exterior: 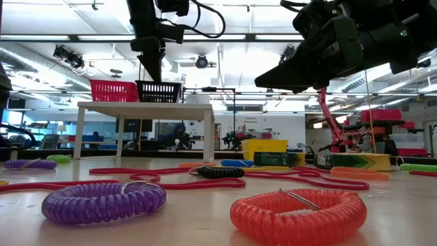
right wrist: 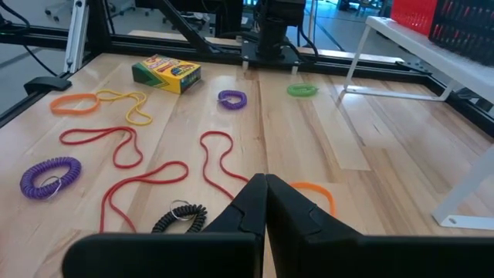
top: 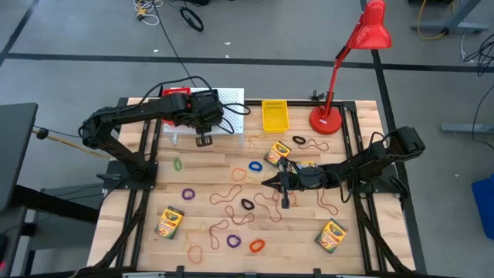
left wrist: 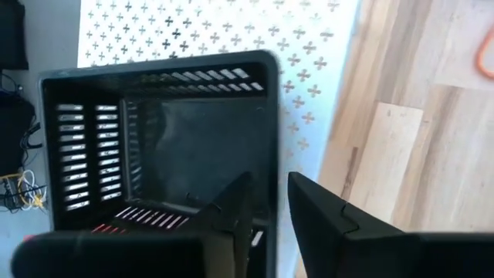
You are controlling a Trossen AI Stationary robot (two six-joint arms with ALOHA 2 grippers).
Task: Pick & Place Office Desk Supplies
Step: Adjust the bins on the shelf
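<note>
My left gripper [left wrist: 270,184] hangs open above the black basket [left wrist: 154,147], which sits on the white perforated stand [left wrist: 309,69] at the table's far left. The basket's rim shows between its fingers. In the low view it [exterior: 150,72] points down over that basket [exterior: 159,90]. My right gripper [right wrist: 265,185] is shut and empty, held above the table's middle [top: 272,183]. Crayon boxes [top: 278,152] [top: 169,222] [top: 332,235], coil loops such as purple [top: 187,193] and black [top: 247,205], and red rubber bands [top: 224,193] lie flat on the wood.
A red basket [exterior: 113,90] sits beside the black one on the stand. A yellow basket [top: 275,114] and the red lamp's base [top: 327,120] stand at the far edge. An orange loop [right wrist: 316,193] lies just beyond my right fingers.
</note>
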